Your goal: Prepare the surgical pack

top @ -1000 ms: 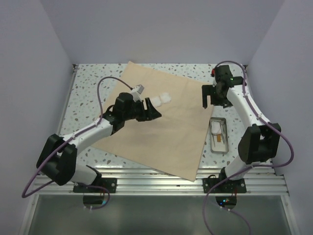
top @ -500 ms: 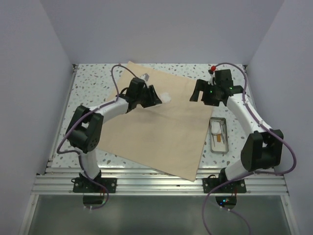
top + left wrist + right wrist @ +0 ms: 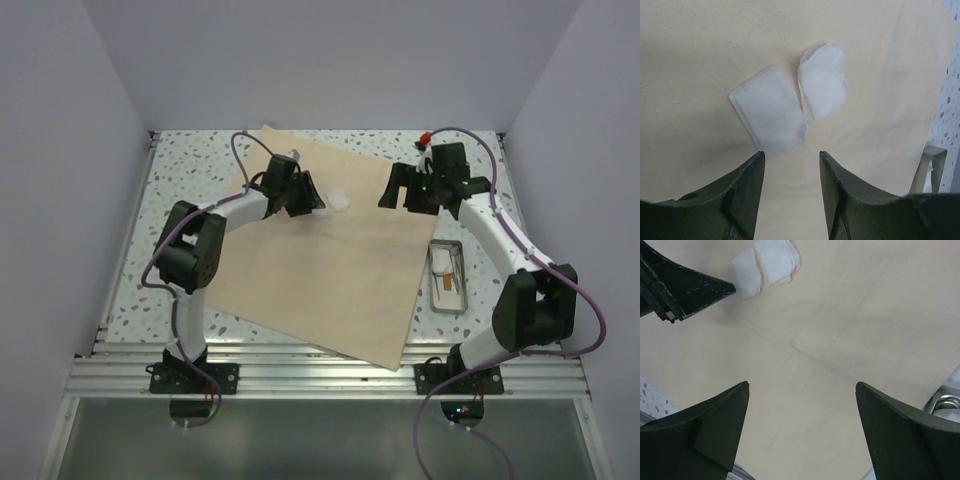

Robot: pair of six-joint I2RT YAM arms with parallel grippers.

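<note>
While the surgical pack (image 3: pixel 320 270) lies spread as a flat tan sheet across the middle of the table (image 3: pixel 180 170), the left tool (image 3: pixel 791 155) hangs just above it. Its jaws are about half open and hold nothing, with the tips just short of the nearer of two gauze squares (image 3: pixel 771 107). The squares lie side by side on the far part of the cloth. They seem to touch along one edge, though I cannot tell whether one overlaps the other. If it does, closing on the near square could drag its neighbour askew. Jaws brought too low might also pinch the cloth and ruck the sheet. The right tool (image 3: pixel 801 385) hovers over the sheet's right part, wide open and empty. Both arms work the same far area, so a clash is the other risk. The tray (image 3: pixel 465 290) sits just beside the sheet's right edge.
</note>
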